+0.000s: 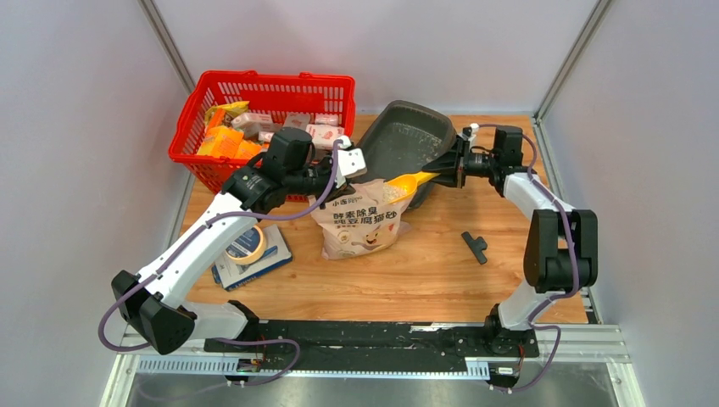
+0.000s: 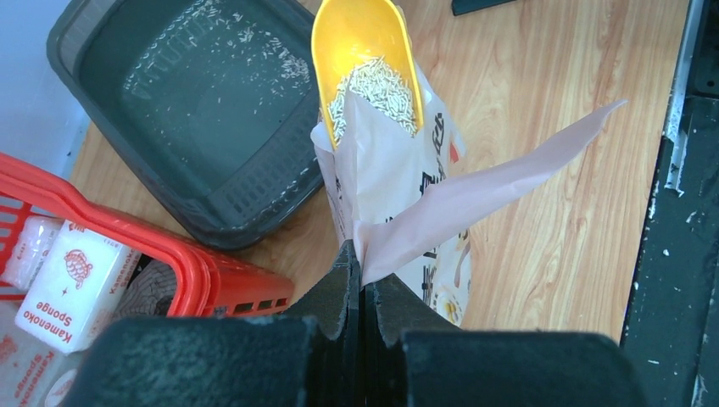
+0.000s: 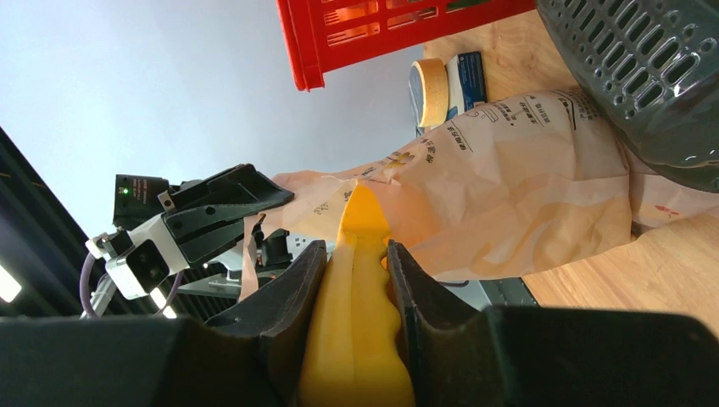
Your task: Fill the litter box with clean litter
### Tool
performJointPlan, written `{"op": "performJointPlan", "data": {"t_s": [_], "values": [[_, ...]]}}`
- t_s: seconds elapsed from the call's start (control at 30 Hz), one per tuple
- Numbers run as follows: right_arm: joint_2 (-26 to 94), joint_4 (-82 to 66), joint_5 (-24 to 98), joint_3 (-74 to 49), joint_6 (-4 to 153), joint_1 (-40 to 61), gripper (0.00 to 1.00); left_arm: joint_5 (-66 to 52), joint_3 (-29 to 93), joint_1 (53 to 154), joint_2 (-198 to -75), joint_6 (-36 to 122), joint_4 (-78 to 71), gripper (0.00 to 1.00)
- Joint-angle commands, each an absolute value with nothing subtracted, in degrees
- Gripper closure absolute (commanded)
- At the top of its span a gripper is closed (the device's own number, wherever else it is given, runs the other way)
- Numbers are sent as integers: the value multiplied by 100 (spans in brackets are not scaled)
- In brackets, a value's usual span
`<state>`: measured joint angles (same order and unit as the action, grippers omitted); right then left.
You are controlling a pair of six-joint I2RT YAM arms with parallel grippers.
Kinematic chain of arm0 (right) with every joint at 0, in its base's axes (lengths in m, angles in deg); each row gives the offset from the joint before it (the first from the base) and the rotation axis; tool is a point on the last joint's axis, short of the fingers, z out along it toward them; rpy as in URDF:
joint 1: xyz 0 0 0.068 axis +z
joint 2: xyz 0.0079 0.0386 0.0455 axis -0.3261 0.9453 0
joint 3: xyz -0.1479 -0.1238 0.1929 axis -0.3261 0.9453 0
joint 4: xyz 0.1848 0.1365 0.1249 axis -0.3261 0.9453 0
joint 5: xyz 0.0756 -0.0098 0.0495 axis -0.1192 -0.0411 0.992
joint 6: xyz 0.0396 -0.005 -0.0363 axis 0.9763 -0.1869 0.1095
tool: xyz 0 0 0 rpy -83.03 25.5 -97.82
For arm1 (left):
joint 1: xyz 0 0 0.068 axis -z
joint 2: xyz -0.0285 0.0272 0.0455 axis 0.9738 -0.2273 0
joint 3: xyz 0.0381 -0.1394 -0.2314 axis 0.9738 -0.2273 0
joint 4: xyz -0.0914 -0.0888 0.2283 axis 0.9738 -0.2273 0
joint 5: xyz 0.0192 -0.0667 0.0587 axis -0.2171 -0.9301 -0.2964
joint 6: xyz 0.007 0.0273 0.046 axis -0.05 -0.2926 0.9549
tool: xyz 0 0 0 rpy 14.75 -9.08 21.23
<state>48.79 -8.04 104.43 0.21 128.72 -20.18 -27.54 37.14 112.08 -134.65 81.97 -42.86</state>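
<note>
The dark grey litter box (image 1: pixel 379 127) (image 2: pixel 254 195) (image 3: pixel 644 76) lies at the back of the table, with a thin scatter of pale litter (image 2: pixel 229 51) on its floor. In front of it stands the pink-beige litter bag (image 1: pixel 365 225) (image 2: pixel 398 170) (image 3: pixel 526 186). My left gripper (image 1: pixel 350 163) (image 2: pixel 363 264) is shut on the bag's top edge and holds the mouth up. My right gripper (image 1: pixel 449 172) (image 3: pixel 356 254) is shut on the handle of a yellow scoop (image 1: pixel 407 181) (image 2: pixel 365 42) (image 3: pixel 360 339). The scoop's bowl sits at the bag mouth, holding a heap of litter (image 2: pixel 377 89).
A red mesh basket (image 1: pixel 263 78) (image 2: pixel 195 267) (image 3: pixel 381 25) of packets stands back left, behind the left arm. A tape roll (image 1: pixel 246 244) (image 3: pixel 428 85) rests on a blue box (image 1: pixel 275 254). A small black tool (image 1: pixel 476 246) lies right of the bag.
</note>
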Motion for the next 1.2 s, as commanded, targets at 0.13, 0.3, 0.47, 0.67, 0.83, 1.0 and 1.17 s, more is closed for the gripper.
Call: {"op": "performJointPlan", "data": {"t_s": [0.13, 0.3, 0.47, 0.67, 0.83, 1.0, 1.17], "values": [[4182, 179, 9656, -323, 12103, -2360, 100, -2737, 3866, 11140, -13241, 7905, -3758, 100], [3944, 951, 9269, -664, 11514, -2237, 100, -2772, 3901, 11140, -13311, 7712, -3590, 100], [3865, 1305, 8882, -921, 11080, -2097, 100, -2886, 3910, 11140, -13347, 7597, -3529, 100], [3883, 874, 9093, -534, 11381, -2097, 100, -2869, 3866, 11140, -13338, 7527, -3476, 100], [4102, 742, 9207, -569, 11398, -2211, 100, -2825, 3928, 11140, -13338, 7579, -3590, 100], [4287, 136, 9585, -455, 12066, -2395, 100, -2702, 3936, 11140, -13373, 7615, -3608, 100], [4384, 91, 9963, -675, 12110, -2404, 100, -2623, 3945, 11140, -13417, 7685, -3651, 100]]}}
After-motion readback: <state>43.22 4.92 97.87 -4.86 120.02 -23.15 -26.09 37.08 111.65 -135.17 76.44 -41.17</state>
